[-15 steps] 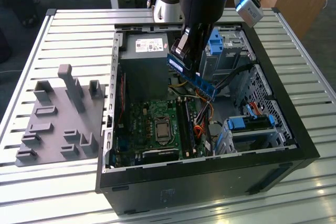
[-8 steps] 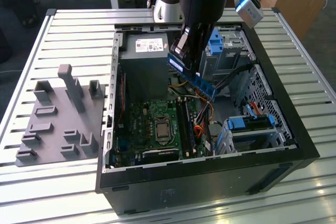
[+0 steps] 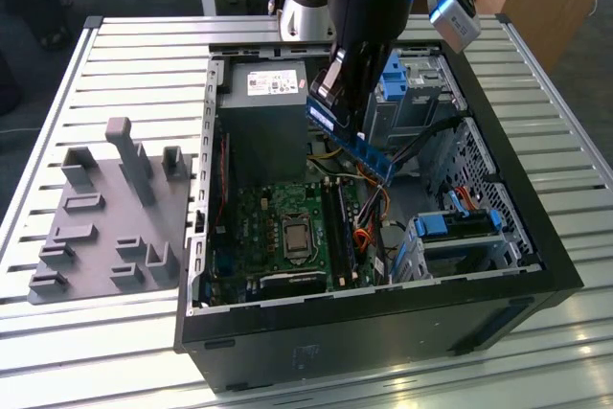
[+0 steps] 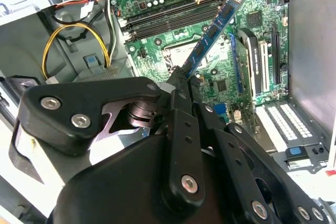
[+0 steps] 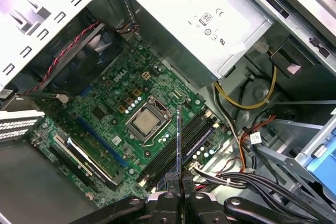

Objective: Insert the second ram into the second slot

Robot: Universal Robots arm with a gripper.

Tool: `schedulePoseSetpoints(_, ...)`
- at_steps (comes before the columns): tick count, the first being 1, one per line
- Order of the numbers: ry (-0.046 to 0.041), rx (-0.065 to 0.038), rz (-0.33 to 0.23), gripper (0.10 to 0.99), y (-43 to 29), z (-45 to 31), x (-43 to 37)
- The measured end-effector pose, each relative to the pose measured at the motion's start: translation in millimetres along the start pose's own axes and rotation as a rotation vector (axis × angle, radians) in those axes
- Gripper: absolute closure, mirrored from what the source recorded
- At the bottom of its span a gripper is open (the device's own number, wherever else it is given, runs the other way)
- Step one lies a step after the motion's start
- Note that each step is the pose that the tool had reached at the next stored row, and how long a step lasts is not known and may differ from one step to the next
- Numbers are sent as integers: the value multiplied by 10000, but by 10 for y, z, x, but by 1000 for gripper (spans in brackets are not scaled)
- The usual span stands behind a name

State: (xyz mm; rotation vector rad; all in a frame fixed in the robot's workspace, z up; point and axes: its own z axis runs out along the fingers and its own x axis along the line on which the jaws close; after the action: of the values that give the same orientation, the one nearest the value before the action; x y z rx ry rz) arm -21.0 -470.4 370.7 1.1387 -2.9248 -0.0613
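Exterior view: cam off the arm, set high, angled down on the open PC case [image 3: 383,323] on the slatted table [image 3: 144,55]; whole case in frame, mid-range.

First wrist view: sits behind the gripper [image 5: 180,195], sighting along the second ram [image 5: 179,145] edge-on, onto the motherboard [image 5: 105,124], w/ power supply [image 5: 199,14] beyond.

Second wrist view: mounted to one side of the gripper [image 4: 181,75], v. close, catching the stick's flat face.

All 3 share the CPU socket [image 3: 292,237] [image 4: 173,51] [image 5: 147,119] & memory slots [image 3: 340,227] [image 4: 168,19] [image 5: 194,129].
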Motion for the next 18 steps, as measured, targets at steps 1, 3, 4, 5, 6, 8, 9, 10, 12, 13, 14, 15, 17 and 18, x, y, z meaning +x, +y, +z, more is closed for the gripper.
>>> schedulePoseSetpoints(1, -1, 0, 27, 949, 0, 0, 0)
schedulePoseSetpoints(3, -3, 1, 80, 949, 0, 0, 0)
schedulePoseSetpoints(4, -4, 1, 107, 949, 0, 0, 0)
schedulePoseSetpoints(5, -5, 2, 133, 949, 0, 0, 0)
schedulePoseSetpoints(6, -6, 2, 159, 949, 0, 0, 0)
schedulePoseSetpoints(8, -8, 3, 214, 949, 0, 0, 0)
schedulePoseSetpoints(9, -9, 3, 241, 949, 0, 0, 0)
schedulePoseSetpoints(10, -10, 3, 267, 949, 0, 0, 0)
schedulePoseSetpoints(12, -11, 4, 320, 949, 0, 0, 0)
schedulePoseSetpoints(13, -13, 4, 349, 949, 0, 0, 0)
schedulePoseSetpoints(14, -14, 5, 376, 949, 0, 0, 0)
schedulePoseSetpoints(15, -15, 5, 401, 949, 0, 0, 0)
schedulePoseSetpoints(17, -17, 6, 452, 949, 0, 0, 0)
schedulePoseSetpoints(18, -18, 6, 478, 949, 0, 0, 0)
